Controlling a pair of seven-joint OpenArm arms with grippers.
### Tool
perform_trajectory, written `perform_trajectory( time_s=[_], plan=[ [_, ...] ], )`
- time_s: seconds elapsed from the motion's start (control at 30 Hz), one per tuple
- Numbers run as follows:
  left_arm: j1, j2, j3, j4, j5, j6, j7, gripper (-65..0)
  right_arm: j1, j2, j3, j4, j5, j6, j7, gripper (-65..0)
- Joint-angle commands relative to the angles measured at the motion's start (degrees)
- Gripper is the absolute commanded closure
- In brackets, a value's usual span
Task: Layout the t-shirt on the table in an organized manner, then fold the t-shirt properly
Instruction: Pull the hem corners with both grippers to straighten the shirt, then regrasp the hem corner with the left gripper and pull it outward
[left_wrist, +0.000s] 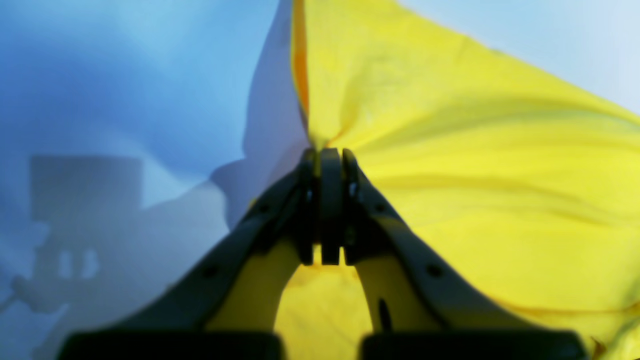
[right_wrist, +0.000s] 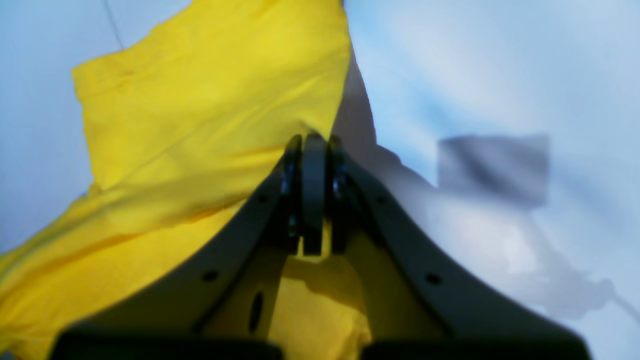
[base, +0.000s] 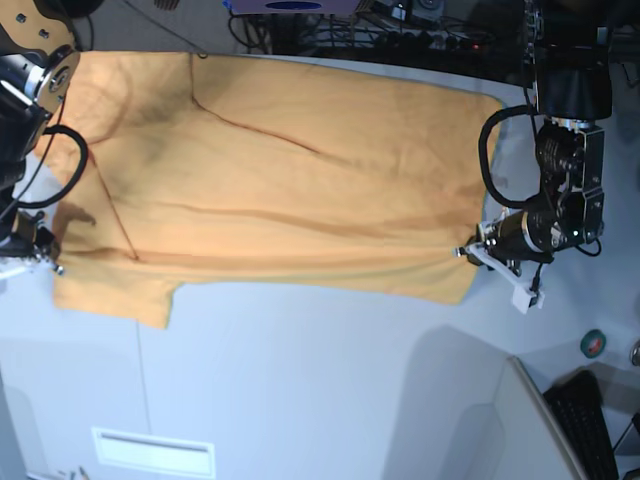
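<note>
Blurring wrist views; both grippers pinch t-shirt (base: 290, 190), lettering hidden.

The right pincer (right_wrist: 314, 145) fills the lower middle of the right wrist view, its dark jaws pressed together with a fold of the t-shirt (right_wrist: 200, 115) nipped between them. The cloth reads bright yellow here and spreads up and to the left from the tips, creased in long diagonal folds, with one squared corner at the upper left. More of it hangs below the jaws. The pale bench (right_wrist: 490, 70) lies to the right, carrying a soft grey shadow, probably the arm's own; the picture is too blurred to be sure.
</note>
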Motion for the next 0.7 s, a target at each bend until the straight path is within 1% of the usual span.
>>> perform_trajectory(
  time_s=[0.0, 0.1, 0.27, 0.3, 0.37, 0.43, 0.47, 0.5, 0.57, 0.67],
  plan=[
    [0.28, -0.08, -1.52, 1.71, -0.08, -0.27, 0.22, 0.0, 1.31, 1.15, 0.1, 0.95, 0.78, 0.15, 0.95, 0.0],
    [2.48, 0.19, -3.63, 1.8, -0.08, -0.27, 0.48, 0.0, 1.31, 1.15, 0.1, 0.95, 0.78, 0.15, 0.95, 0.0],
    [5.47, 0.19, -4.07, 2.06, -0.08, -0.27, 0.39, 0.0, 1.31, 1.15, 0.1, 0.95, 0.78, 0.15, 1.04, 0.0],
    [5.73, 0.19, -4.16, 2.15, -0.08, -0.27, 0.39, -4.9, 1.31, 1.15, 0.1, 0.95, 0.78, 0.15, 1.04, 0.0],
    [5.82, 0.1, -4.16, 2.15, -0.17, -0.27, 0.48, -20.1, 1.31, 1.15, 0.1, 0.95, 0.78, 0.15, 1.04, 0.0],
    [5.91, 0.1, -4.95, 2.24, -0.43, -0.27, 0.57, -32.3, 1.31, 1.15, 0.1, 0.95, 0.78, 0.15, 1.04, 0.0],
    [6.61, 0.1, -6.53, 2.59, -0.52, -0.27, 1.01, -36.7, 1.31, 1.15, 0.1, 0.95, 0.78, 0.15, 1.04, 0.0],
    [7.14, 0.28, -8.55, 3.65, -0.52, -0.27, 1.98, -38.5, 1.31, 1.15, 0.1, 0.95, 0.78, 0.15, 1.04, 0.0],
    [7.93, 0.45, -12.16, 6.55, -0.52, -0.27, 3.56, -37.7, 1.31, 1.15, 0.1, 0.95, 0.78, 0.15, 1.04, 0.0],
    [7.23, 0.36, -15.15, 8.74, -0.08, -0.27, 3.73, -38.3, 1.31, 1.15, 0.1, 0.95, 0.78, 0.15, 1.13, 0.0]
  ],
)
